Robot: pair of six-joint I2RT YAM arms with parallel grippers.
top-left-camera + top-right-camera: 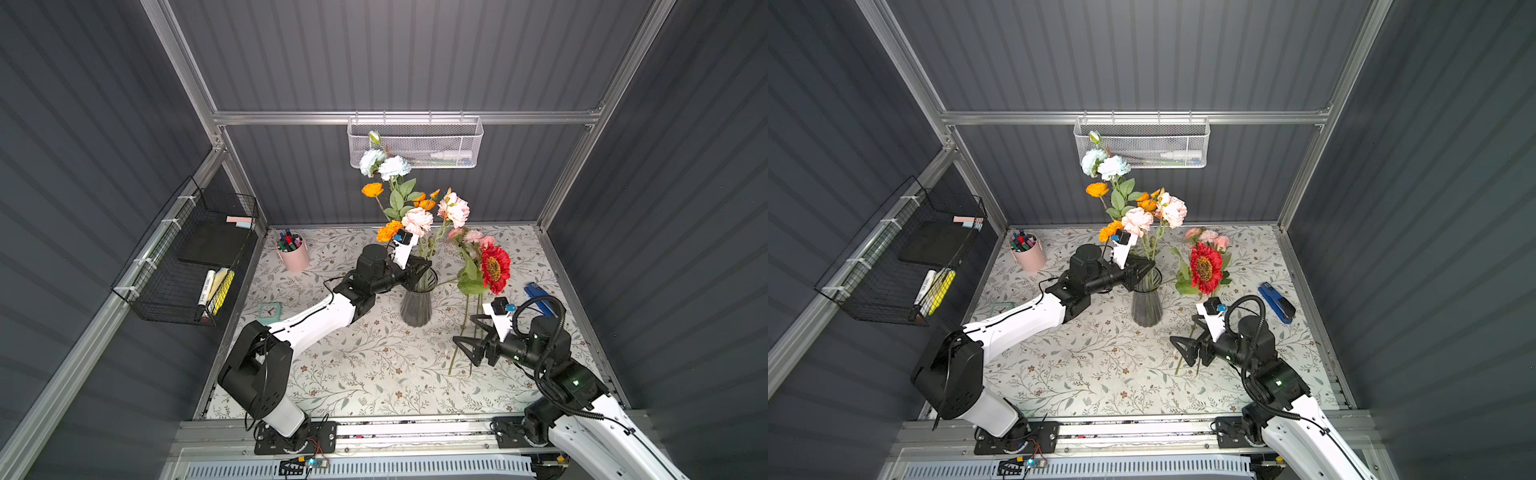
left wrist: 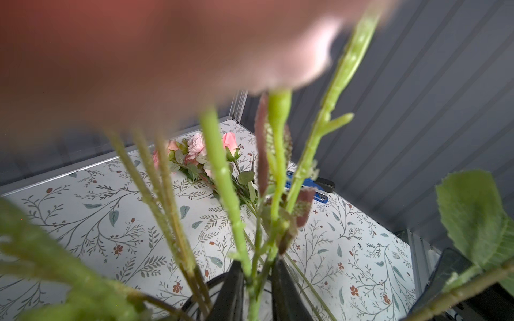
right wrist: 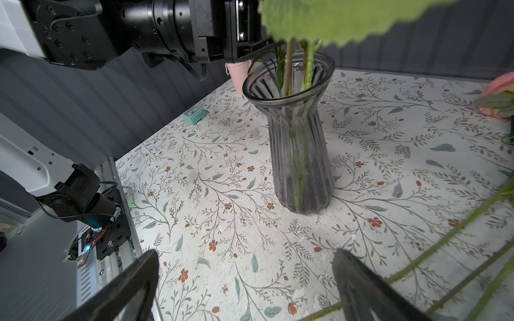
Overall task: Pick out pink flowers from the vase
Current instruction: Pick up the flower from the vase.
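- left claw (image 2: 257, 289) pinched on a green stem (image 2: 224, 178) above the vase (image 1: 415, 309) mouth, centre
- right claw (image 3: 244, 289) wide open, empty, lower right over bench (image 1: 353, 374)
- pink flowers (image 1: 473, 237) lie right of vase

Clutter on floral tabletop (image 1: 365, 374)
Pink cup of pens (image 1: 294, 257) back left, blue stapler (image 1: 1276, 302) at right, possibly a small teal clock (image 1: 269, 312) by the left edge.

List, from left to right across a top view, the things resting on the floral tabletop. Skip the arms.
teal clock → pink cup of pens → vase → red sunflower → blue stapler. The pink flowers lying on the table overlap the sunflower, so they are left out.
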